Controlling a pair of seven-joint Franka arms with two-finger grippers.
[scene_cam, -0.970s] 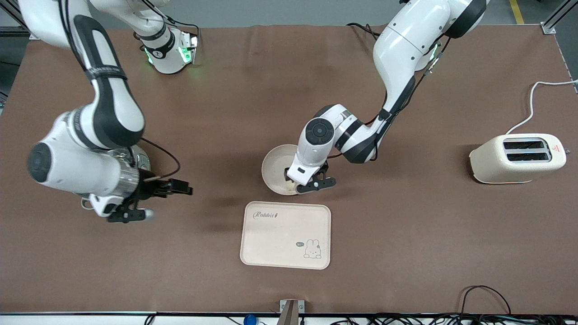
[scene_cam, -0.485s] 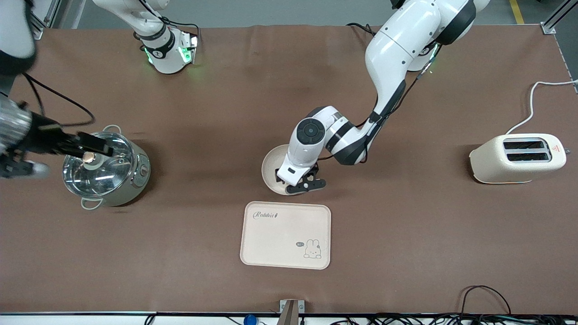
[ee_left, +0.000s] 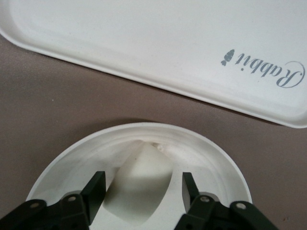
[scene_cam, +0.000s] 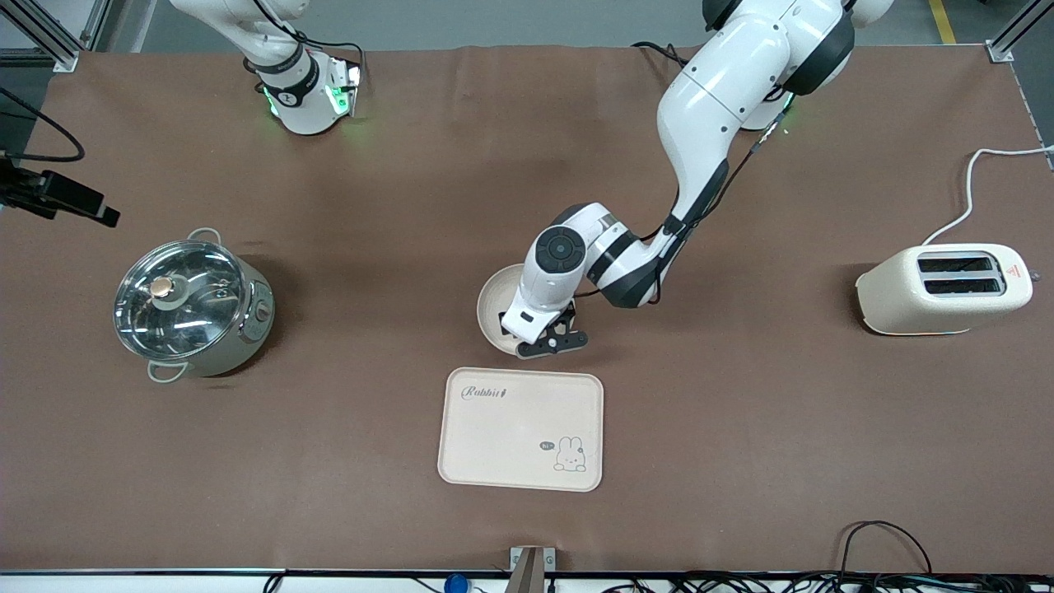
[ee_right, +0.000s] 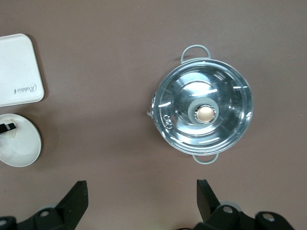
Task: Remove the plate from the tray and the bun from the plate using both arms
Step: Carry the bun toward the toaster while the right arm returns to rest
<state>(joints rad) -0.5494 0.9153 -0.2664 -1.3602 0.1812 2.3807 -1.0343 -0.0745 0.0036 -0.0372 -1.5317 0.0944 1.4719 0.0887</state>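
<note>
The plate (scene_cam: 496, 309) stands on the table, just beside the tray (scene_cam: 520, 428) and farther from the front camera than it, so it is already off the tray. The bun (ee_left: 139, 184) lies inside the plate, a pale smooth lump leaning toward the rim.

The left gripper (ee_left: 141, 191) is low in the plate, with one finger on each side of the bun. The fingers (ee_left: 95, 188) are apart and there is a small gap on both sides, so they do not press the bun yet. The right gripper (ee_right: 141, 199) hangs high over the table beside the pot (ee_right: 204, 112) with its fingers wide apart, holding nothing; this arm is still moving up and away from the pot.

The bun looks light and soft, so I think a gentle squeeze is enough; a hard one may crush it. The best hold is across its middle, where it is widest. The plate looks stiff and smooth, and it may slide if the fingers push on it.
</note>
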